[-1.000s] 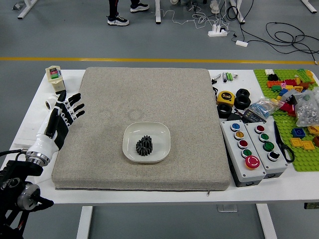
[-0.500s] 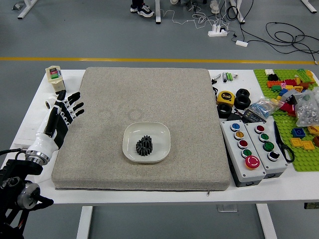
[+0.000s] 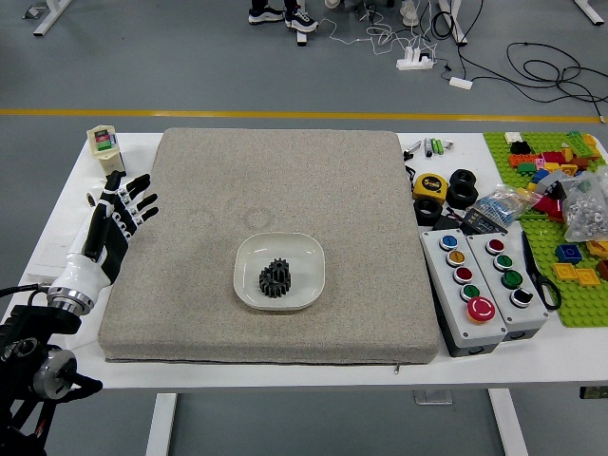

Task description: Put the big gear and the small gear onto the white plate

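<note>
My left hand (image 3: 136, 201) is over the left edge of the grey-beige mat, fingers spread, holding nothing. It is well to the left of the white plate (image 3: 245, 272), which lies on the mat's lower middle. On the plate, near its centre, are the black gears (image 3: 275, 278), a smaller toothed part showing at the top against a larger one. They touch or overlap; exactly how they are stacked cannot be told. My right hand is out of view.
The mat (image 3: 275, 190) covers much of the white table (image 3: 399, 370). At right stand button boxes (image 3: 475, 290), a yellow tape measure (image 3: 430, 186), black rolls and a green board (image 3: 579, 309) with bricks. A small beige object (image 3: 105, 149) stands back left. A person's feet show beyond the table.
My left hand has shifted very slightly left. The person's feet beyond the table have moved to the right. The plate and gears have stayed put.
</note>
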Motion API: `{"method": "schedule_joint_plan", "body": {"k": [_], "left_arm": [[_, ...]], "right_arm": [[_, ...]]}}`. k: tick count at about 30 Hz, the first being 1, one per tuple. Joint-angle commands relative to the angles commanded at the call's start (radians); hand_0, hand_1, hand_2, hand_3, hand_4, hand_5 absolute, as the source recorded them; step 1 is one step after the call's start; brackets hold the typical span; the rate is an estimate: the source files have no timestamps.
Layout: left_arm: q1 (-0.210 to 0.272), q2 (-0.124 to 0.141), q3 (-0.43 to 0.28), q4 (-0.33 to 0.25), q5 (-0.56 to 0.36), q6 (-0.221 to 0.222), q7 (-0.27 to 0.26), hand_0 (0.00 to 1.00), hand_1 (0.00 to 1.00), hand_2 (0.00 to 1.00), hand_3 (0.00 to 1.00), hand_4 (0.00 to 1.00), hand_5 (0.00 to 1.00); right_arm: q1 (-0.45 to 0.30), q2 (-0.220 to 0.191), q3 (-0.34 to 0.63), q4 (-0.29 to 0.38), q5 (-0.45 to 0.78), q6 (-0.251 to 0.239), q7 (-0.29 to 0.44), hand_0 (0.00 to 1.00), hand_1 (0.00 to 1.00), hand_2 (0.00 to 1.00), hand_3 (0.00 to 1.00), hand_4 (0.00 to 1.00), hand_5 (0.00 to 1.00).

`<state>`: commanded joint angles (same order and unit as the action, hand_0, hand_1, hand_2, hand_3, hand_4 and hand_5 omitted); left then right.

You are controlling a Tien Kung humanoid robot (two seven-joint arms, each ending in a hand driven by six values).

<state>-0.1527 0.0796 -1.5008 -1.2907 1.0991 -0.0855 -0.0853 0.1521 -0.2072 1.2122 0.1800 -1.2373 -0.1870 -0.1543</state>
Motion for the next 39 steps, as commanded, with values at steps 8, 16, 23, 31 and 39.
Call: {"method": "schedule_joint_plan", "body": {"k": [8, 16, 23, 31, 39], "left_arm": [[-0.003, 0.002, 0.010, -0.001, 0.003, 0.000, 0.000, 0.876, 0.910, 0.960, 0.851, 0.954, 0.998], [0.008, 0.002, 0.012, 0.000, 0.016, 0.000, 0.002, 0.876, 0.910, 0.960, 0.850, 0.955, 0.998], [0.008, 0.001, 0.020, 0.001, 0.019, 0.001, 0.001, 0.877, 0.910, 0.960, 0.851, 0.957, 0.998], [0.008, 0.001, 0.019, 0.002, 0.021, 0.002, 0.002, 0.877, 0.910, 0.961, 0.850, 0.958, 0.998], [0.006, 0.003, 0.017, 0.000, 0.022, 0.002, 0.002, 0.877, 0.910, 0.961, 0.850, 0.959, 0.998]], "right_arm": [[-0.003, 0.001, -0.003, 0.000, -0.010, 0.001, -0.004, 0.691, 0.691, 0.771, 0.612, 0.830, 0.651], [-0.008, 0.001, 0.015, 0.000, -0.034, 0.002, -0.005, 0.691, 0.690, 0.772, 0.611, 0.829, 0.652], [-0.010, 0.003, 0.015, 0.000, -0.053, 0.003, -0.009, 0.689, 0.687, 0.769, 0.609, 0.829, 0.652], [-0.011, 0.003, 0.014, 0.000, -0.050, 0.002, -0.007, 0.689, 0.687, 0.769, 0.608, 0.829, 0.650], [-0.007, 0.002, 0.014, 0.000, -0.043, 0.002, -0.006, 0.688, 0.686, 0.768, 0.606, 0.827, 0.651]]}}
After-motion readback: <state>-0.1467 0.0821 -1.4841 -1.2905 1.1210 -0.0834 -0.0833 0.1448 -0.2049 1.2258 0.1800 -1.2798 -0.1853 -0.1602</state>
